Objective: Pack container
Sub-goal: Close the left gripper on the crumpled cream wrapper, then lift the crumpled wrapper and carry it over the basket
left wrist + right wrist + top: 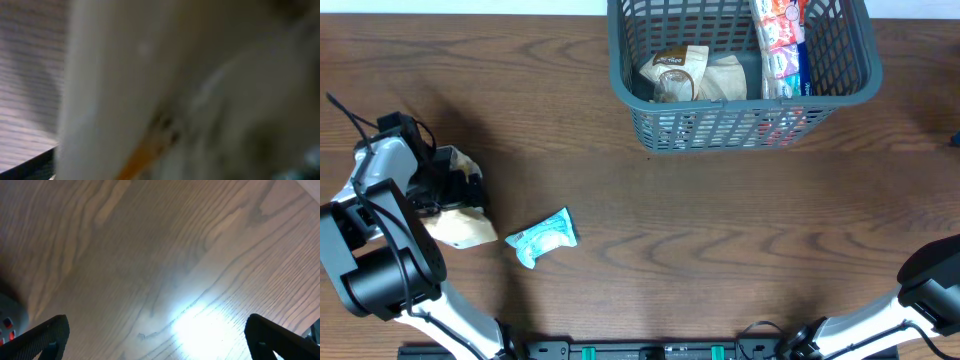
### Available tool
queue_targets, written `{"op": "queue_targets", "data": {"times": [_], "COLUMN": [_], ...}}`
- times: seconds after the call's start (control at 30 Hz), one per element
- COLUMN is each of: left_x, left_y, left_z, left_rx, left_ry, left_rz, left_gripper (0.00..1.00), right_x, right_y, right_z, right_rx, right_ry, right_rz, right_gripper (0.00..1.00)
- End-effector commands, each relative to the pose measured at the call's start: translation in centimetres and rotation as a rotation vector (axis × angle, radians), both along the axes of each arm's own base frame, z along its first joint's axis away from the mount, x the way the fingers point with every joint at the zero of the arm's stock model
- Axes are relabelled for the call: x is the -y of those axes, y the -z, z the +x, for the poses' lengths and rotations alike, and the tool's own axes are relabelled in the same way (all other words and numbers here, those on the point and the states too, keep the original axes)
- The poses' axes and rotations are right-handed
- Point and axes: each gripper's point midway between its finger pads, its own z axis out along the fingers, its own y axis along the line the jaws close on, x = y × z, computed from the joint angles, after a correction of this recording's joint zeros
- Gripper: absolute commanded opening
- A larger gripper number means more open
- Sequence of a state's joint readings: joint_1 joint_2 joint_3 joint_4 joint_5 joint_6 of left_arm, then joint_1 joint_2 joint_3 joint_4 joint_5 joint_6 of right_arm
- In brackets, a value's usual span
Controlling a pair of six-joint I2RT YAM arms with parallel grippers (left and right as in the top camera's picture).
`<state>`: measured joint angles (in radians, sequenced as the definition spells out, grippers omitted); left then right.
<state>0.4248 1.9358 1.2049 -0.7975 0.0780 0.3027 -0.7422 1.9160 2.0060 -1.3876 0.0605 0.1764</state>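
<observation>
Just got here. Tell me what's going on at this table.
Snacks are being packed into the grey-blue basket at the far side of the table; it already holds brown-and-white pouches and a colourful packet. The left arm is down on a cream packet at the left, jaws wide, with no firm grip visible. A blue packet lies beside it. The right arm hangs over bare tabletop, jaws open.

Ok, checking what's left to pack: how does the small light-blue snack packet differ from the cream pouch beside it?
The light-blue snack packet is smaller and lies clear of both arms; the cream pouch is bigger and partly under the left gripper. Both lie on the wooden table, outside the grey-blue mesh basket.
</observation>
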Motion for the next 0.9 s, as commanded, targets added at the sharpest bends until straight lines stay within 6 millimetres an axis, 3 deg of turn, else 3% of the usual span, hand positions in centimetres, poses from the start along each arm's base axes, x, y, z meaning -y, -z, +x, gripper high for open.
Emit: {"op": "queue_targets", "data": {"times": [0.0,0.07,0.17,0.2,0.23,0.43,0.63,0.73,0.87], "left_x": [0.9,0.9,0.9,0.9,0.9,1.2,5.2,7.4,10.8], "left_y": [0.8,0.8,0.8,0.8,0.8,0.8,-1.5,-4.9,-12.4], "left_z": [-0.9,-1.0,-0.9,-0.9,-1.0,-1.0,0.9,3.1,6.8], "left_rx": [-0.026,-0.029,-0.031,-0.032,-0.034,-0.046,0.031,0.118,0.313], "left_ry": [-0.038,-0.052,-0.100,-0.123,-0.145,-0.256,-0.210,-0.137,0.006], "left_rz": [-0.039,-0.040,-0.037,-0.036,-0.036,-0.041,-0.190,-0.213,-0.181], "left_gripper": [0.92,0.51,0.25,0.11,0.06,0.06,0.06,0.06,0.06], "right_x": [0.2,0.2,0.2,0.2,0.2,0.3,0.4,0.5,0.5], "right_y": [0.2,0.2,0.2,0.2,0.2,0.2,0.1,0.1,0.1], "right_z": [-0.4,-0.4,-0.4,-0.4,-0.4,-0.3,-0.2,-0.1,-0.1], "right_rx": [-0.010,-0.010,-0.010,-0.009,-0.009,-0.006,0.000,0.001,0.002], "right_ry": [0.018,0.018,0.018,0.018,0.018,0.018,0.019,0.019,0.019], "right_rz": [-0.001,-0.001,-0.001,-0.001,-0.001,-0.004,-0.009,-0.010,-0.011], "right_gripper": [0.99,0.99,0.99,0.99,0.99,0.99,0.99,0.99,0.99]}}
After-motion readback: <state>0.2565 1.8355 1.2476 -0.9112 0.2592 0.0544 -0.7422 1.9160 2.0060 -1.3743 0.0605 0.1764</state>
